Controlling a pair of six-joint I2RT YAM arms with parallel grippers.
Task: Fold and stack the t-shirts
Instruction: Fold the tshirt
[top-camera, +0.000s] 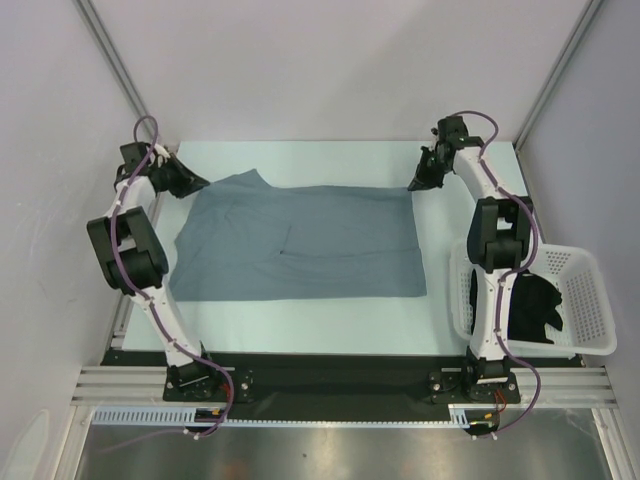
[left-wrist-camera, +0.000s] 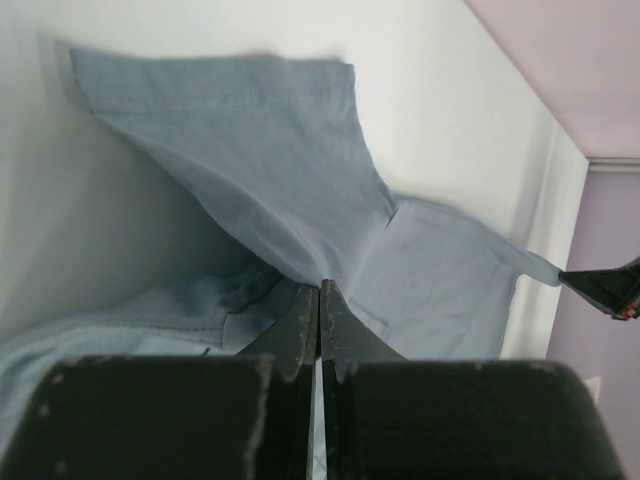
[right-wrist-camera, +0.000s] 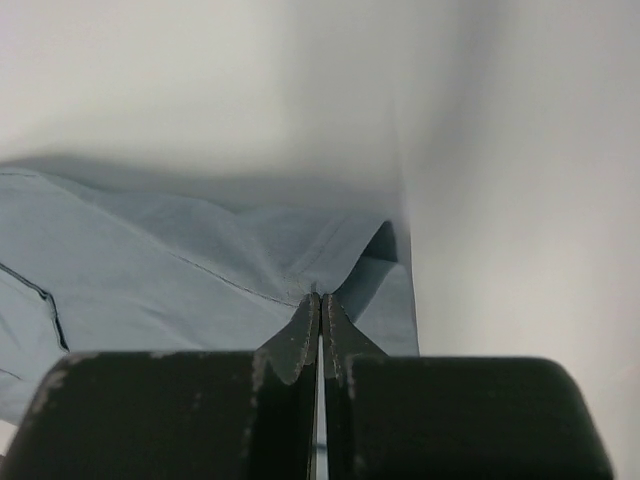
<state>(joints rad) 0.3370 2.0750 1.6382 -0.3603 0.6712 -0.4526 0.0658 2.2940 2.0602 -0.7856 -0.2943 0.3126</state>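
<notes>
A slate grey-blue t-shirt (top-camera: 305, 243) lies spread over the middle of the white table. My left gripper (top-camera: 196, 184) is shut on its far left corner and lifts the cloth (left-wrist-camera: 290, 190) a little. My right gripper (top-camera: 416, 183) is shut on its far right corner; the pinched cloth (right-wrist-camera: 190, 260) rises to the fingertips. A black t-shirt (top-camera: 535, 305) lies crumpled in the basket at the right. The right gripper's tip also shows in the left wrist view (left-wrist-camera: 605, 288), holding the far corner.
A white plastic lattice basket (top-camera: 585, 275) stands at the table's right edge beside the right arm's base. Pale walls close the back and sides. A black strip runs along the near edge (top-camera: 320, 375).
</notes>
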